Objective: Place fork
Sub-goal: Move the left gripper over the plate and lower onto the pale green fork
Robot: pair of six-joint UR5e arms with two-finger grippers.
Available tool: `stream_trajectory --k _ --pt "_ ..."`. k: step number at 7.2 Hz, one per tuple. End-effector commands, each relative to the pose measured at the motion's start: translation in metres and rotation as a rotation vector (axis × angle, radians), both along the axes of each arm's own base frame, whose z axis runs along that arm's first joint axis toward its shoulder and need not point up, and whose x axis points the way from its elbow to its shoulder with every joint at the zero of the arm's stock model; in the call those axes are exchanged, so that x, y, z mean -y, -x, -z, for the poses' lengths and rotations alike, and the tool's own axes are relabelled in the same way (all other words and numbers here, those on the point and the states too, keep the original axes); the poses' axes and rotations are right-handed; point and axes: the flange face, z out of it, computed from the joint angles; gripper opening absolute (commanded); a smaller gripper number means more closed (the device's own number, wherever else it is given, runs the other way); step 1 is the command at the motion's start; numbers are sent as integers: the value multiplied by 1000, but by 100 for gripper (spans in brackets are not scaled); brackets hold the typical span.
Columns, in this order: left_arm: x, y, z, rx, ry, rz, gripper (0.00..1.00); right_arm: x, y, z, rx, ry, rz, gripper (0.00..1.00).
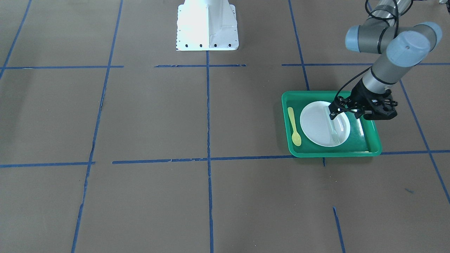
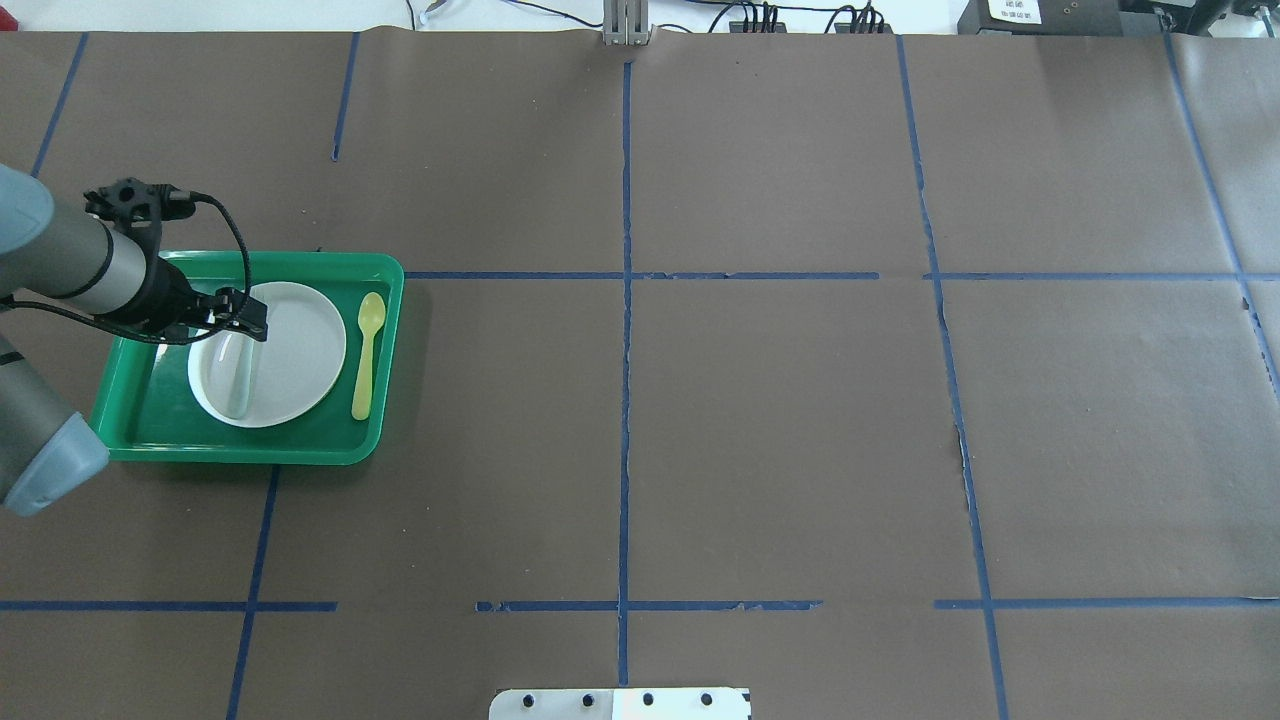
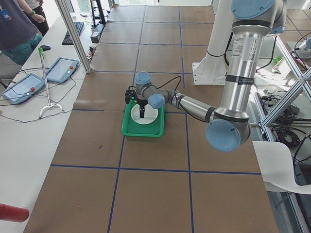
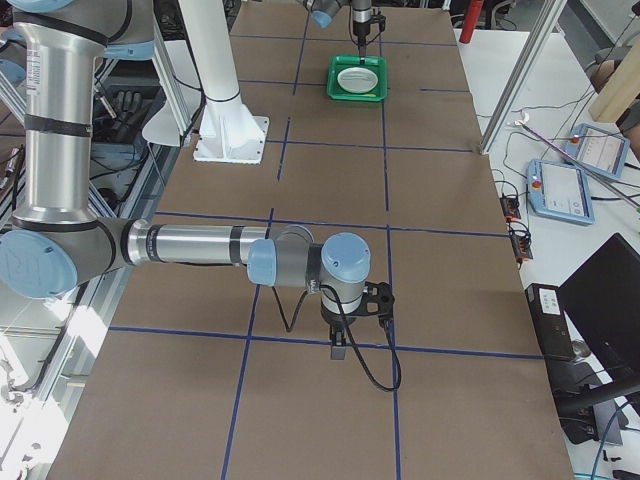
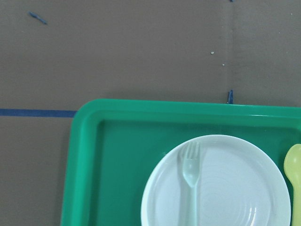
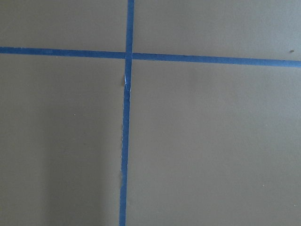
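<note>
No text can be read in any view. Printed label (image 3: 236, 47) on the left arm's (image 3: 243, 77) silver tube, exterior left view: characters too small to make out. Similar printed strip (image 4: 38, 70) on the right arm's (image 4: 190, 245) tube, exterior right view: unreadable. White sticker (image 2: 1012, 10) on a black box (image 2: 1040, 18) past the table's far edge, overhead view: dark print, blurred.
</note>
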Motion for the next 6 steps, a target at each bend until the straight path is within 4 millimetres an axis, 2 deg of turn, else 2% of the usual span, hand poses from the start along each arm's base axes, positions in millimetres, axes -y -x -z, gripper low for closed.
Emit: stream_trajectory --k 1,2,5,6 --pt "-13 -36 -19 26 6 -40 96 0 0 0 0 0 0 100" --pt "-16 -41 -23 33 11 -50 90 0 0 0 0 0 0 100" --pt "-17 -38 -20 29 -1 -56 57 0 0 0 0 0 0 100" --pt "-17 -37 -21 31 0 -57 53 0 0 0 0 0 0 100"
